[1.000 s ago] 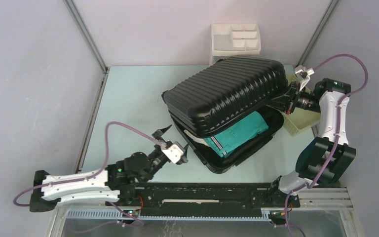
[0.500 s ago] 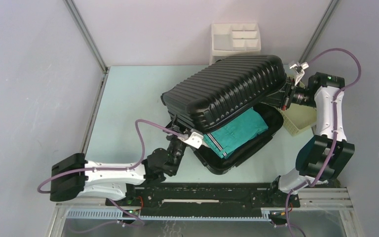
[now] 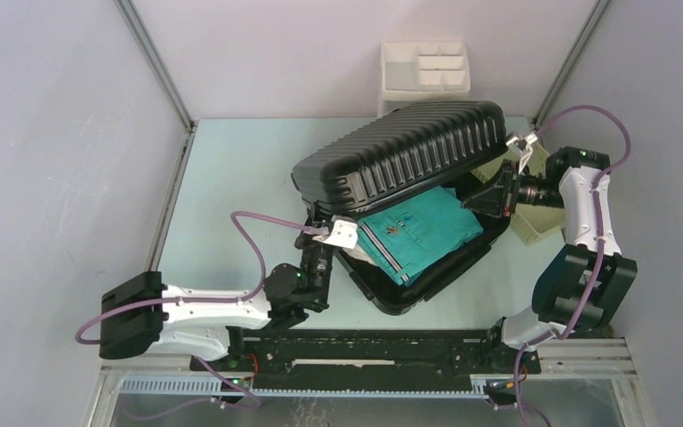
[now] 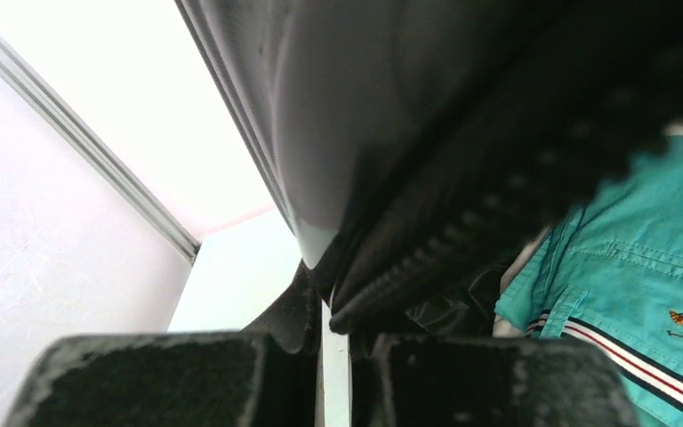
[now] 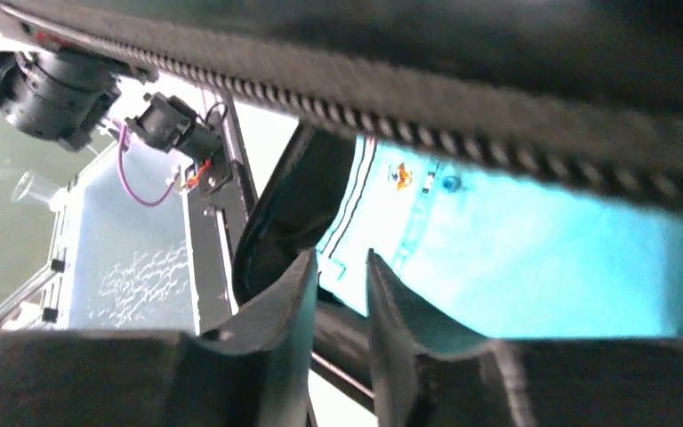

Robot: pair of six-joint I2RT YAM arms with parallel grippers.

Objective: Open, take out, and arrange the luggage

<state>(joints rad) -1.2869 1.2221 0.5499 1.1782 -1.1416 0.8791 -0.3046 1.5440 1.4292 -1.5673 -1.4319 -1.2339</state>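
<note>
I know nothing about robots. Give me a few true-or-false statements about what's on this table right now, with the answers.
1. The suitcase has its lid partly raised. True.
2. A red garment lies inside it. False: the garment is teal.
3. A white drawer organizer stands behind the suitcase. True.
4. Both end effectors are at the same corner. False: the left end effector is at the near left corner, the right end effector at the far right side, under the lid.
</note>
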